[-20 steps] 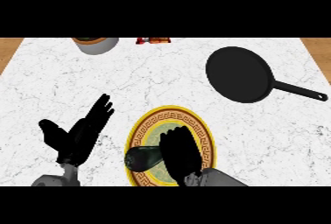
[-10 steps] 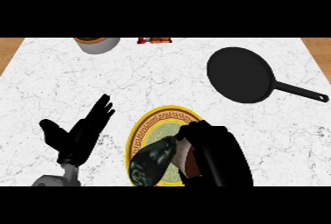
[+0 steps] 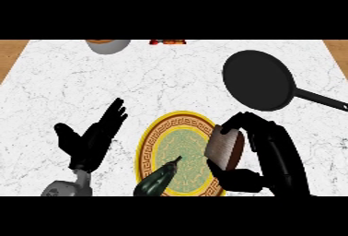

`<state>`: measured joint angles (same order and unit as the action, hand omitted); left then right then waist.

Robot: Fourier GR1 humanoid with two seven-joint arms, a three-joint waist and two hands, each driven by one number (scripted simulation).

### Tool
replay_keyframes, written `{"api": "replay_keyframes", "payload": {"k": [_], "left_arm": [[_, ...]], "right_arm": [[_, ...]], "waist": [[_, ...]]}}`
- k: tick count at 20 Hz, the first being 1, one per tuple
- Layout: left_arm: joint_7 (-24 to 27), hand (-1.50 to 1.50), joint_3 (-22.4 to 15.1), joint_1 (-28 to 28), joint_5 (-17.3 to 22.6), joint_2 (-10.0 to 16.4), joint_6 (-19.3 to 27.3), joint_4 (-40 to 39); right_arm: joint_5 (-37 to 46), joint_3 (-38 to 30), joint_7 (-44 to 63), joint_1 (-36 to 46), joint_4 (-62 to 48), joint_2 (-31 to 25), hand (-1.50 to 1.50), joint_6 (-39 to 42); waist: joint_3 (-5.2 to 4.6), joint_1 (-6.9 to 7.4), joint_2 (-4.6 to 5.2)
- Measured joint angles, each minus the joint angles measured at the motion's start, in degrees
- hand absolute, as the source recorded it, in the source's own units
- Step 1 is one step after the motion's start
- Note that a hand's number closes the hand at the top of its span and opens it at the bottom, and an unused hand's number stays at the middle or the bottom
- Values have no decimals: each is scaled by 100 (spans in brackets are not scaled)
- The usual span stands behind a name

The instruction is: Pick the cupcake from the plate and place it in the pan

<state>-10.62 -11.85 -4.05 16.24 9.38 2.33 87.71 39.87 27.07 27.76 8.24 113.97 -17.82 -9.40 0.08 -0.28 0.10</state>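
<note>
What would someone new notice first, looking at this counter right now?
The right hand, at the lower right, is curled round the brown cupcake at the right edge of the yellow-rimmed plate. A black pan lies at the upper right. The left hand rests open at the lower left.

A white veined marble counter (image 3: 170,69) with brown wood (image 3: 7,50) beyond its edges.

Black right hand (image 3: 272,152) curls round a tilted, brown ribbed-paper cupcake (image 3: 224,147) at the right rim of a round yellow-bordered plate (image 3: 152,138). A black frying pan (image 3: 262,85) lies well beyond, and the left hand (image 3: 92,140) rests open beside the plate.
</note>
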Motion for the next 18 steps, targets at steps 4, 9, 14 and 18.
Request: {"api": "replay_keyframes", "payload": {"k": [4, 9, 14, 18], "left_arm": [[-115, 0, 112, -19, 65, 56, -118, 85], [-104, 0, 153, -82, 24, 5, -187, 16], [-234, 0, 144, -220, -29, -87, -146, 37], [-198, 0, 107, -105, -56, -78, -227, 108]], "right_arm": [[-229, -628, -785, 235, -963, -45, 150, -201], [-136, -1215, -1611, 848, -2373, -49, 150, -514], [-28, -1794, -2378, 1645, -4013, 202, 150, -1288], [-182, -2407, -3048, 2226, -5297, 243, 150, -1952]], "waist": [[-3, 45, 1], [-5, 79, 8], [-3, 131, 24], [1, 188, 42]]}}
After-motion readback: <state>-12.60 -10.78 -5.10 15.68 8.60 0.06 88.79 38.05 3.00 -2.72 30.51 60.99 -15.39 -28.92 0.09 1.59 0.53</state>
